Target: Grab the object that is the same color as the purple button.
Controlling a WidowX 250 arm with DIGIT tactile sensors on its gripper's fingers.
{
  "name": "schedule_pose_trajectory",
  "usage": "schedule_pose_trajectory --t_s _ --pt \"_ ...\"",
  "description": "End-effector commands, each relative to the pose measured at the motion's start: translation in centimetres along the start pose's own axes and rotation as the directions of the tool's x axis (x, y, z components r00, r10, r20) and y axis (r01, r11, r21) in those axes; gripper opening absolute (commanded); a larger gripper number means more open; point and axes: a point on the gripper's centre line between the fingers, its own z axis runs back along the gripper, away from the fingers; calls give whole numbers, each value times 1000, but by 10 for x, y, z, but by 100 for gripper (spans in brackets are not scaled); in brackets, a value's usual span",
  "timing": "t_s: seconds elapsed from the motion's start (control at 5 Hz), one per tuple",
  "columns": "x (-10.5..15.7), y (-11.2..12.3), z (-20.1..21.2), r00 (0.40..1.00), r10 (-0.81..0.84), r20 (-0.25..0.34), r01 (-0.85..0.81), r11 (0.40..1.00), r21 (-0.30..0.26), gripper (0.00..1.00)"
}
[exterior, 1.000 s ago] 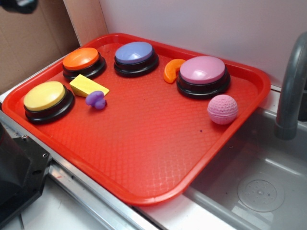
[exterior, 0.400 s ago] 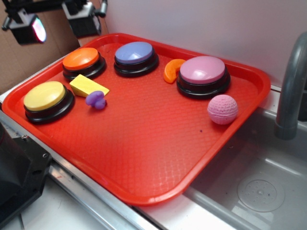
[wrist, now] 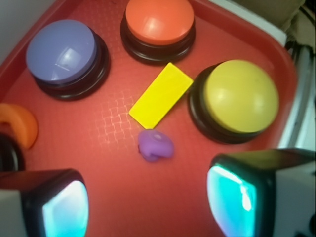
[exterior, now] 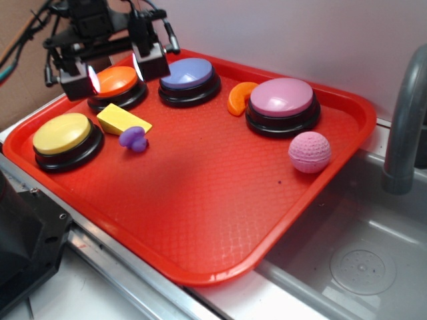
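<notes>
so, left to right in the exterior view: gripper (exterior: 113, 72) hangs at upper left over the orange button (exterior: 113, 81), jaws apart, nothing between them. yellow button (exterior: 63, 133) at far left, yellow wedge (exterior: 123, 119) just right of it. the purple toy (exterior: 133, 139) sits on the red tray (exterior: 200, 200), just below the wedge, near the yellow button, touching neither as far as i can tell. purple button (exterior: 187, 73) upper middle, same blue-violet hue. orange crescent (exterior: 238, 97), big pink button (exterior: 281, 97), pink ball (exterior: 309, 152) further right, then a grey faucet (exterior: 403, 127) over the sink.

wrist view: toy (wrist: 155, 145) in lower middle, ahead of the fingers (wrist: 61, 207).

toy looks like hard glossy plastic, lumpy, with a knob; likely light, stiff, a bit slippery. best to pinch across the wider body, not the knob. tray has a fine bumpy weave; buttons are smooth domes on black bases; ball is dimpled.
</notes>
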Motion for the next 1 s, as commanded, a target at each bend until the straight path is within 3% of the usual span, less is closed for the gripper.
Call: schedule_pose_trajectory --t_s 0.0,0.2,0.6,0.8 --pt "15 -3 -48 994 104 32 -106 993 49 100" --pt "17 1 -68 993 121 10 -121 988 96 100" --pt "16 10 -83 989 145 -15 -142 981 136 100" --pt "17 10 -82 987 161 -17 -158 981 116 47"
